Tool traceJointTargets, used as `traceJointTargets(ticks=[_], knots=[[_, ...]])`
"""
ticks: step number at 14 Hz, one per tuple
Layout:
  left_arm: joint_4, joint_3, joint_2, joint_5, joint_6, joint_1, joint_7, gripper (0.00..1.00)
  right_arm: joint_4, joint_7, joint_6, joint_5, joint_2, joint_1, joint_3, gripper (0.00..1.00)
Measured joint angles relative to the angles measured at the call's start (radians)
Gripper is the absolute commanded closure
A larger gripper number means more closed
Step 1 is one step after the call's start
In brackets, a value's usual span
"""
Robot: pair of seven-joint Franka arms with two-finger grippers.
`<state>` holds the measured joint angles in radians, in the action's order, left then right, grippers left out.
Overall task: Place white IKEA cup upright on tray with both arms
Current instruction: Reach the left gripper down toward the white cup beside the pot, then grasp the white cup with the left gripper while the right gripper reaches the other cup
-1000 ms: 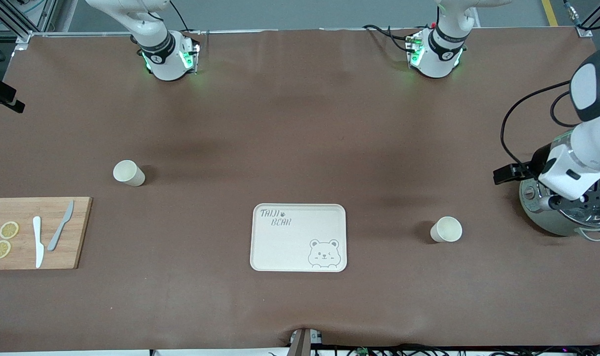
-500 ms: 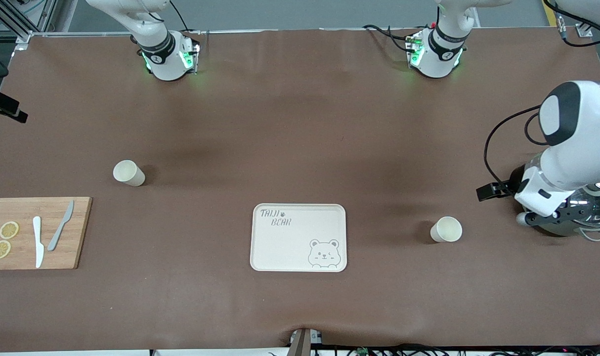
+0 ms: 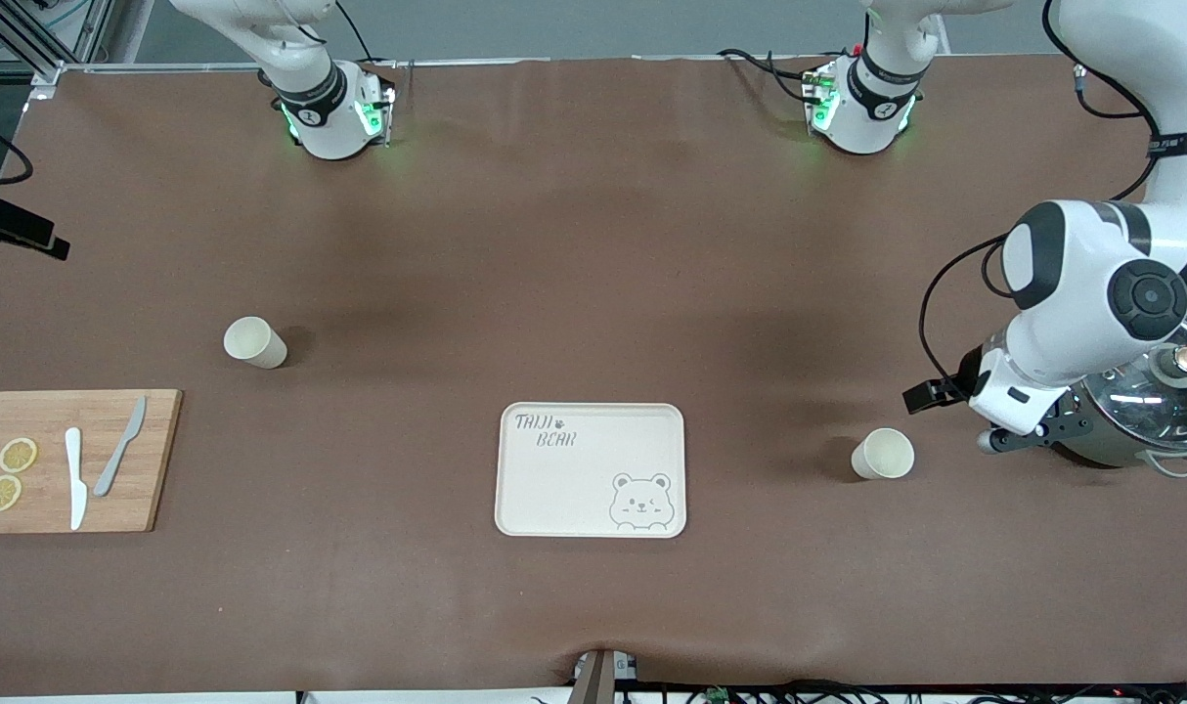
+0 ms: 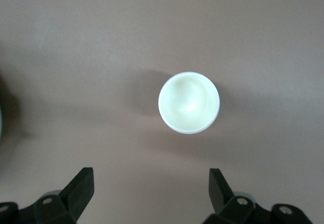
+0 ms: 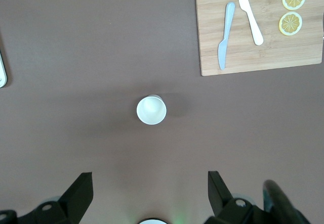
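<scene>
Front view: the tray [image 3: 591,469] lies flat in the middle of the desk [image 3: 593,244], cream, with rounded corners, a raised rim and a grey bear drawing. One cup [image 3: 883,454] stands at about 3 o'clock from the tray, toward the left arm's end; a second cup [image 3: 254,342] stands at about 10 o'clock, toward the right arm's end. Both are white, smooth and slightly tapered, mouth up. The left claw [image 3: 1019,435] hangs well above the desk near the first cup, in front of a steel pot [image 3: 1136,411] with a glass lid. The right claw is at the left edge of this view. A wooden board [image 3: 70,460] carries two knives and lemon slices.

Left wrist view: the left claw [image 4: 152,193] is wide open, and the cup [image 4: 189,102] sits ahead of it, between the finger lines. To do this well, I think it should come down centred, close gently on the thin wall, and keep the cup vertical.

Right wrist view: the right claw [image 5: 151,193] is also wide open, high over the second cup [image 5: 151,109].
</scene>
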<state>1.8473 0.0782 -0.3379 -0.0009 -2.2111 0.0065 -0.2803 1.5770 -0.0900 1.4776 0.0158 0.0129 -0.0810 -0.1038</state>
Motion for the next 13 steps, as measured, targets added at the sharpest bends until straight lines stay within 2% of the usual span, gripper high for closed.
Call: traceJointTargets(ticks=[4, 7, 8, 10, 12, 13], knots=[[0.0, -0.001, -0.1, 0.0, -0.172, 0.033, 0.0, 0.0, -0.001, 0.0, 0.025, 0.0, 0.044, 0.0, 0.005, 0.0], [-0.032, 0.002, -0.145, -0.03, -0.199, 0.028, -0.002, 0.1, 0.0, 0.0, 0.104, 0.001, 0.119, 0.001, 0.01, 0.0], [-0.043, 0.002, -0.154, -0.045, -0.199, 0.025, -0.002, 0.14, 0.001, 0.0, 0.124, 0.001, 0.156, 0.001, 0.01, 0.0], [-0.055, 0.002, -0.171, -0.06, -0.199, 0.021, -0.002, 0.29, 0.001, -0.001, 0.165, 0.001, 0.23, 0.002, 0.011, 0.0], [-0.055, 0.003, -0.187, -0.061, -0.199, 0.017, -0.002, 0.36, 0.004, -0.001, 0.187, 0.001, 0.273, 0.002, 0.012, 0.0], [-0.055, 0.003, -0.198, -0.061, -0.199, 0.017, -0.002, 0.44, 0.015, -0.001, 0.202, 0.001, 0.283, 0.002, 0.012, 0.0]])
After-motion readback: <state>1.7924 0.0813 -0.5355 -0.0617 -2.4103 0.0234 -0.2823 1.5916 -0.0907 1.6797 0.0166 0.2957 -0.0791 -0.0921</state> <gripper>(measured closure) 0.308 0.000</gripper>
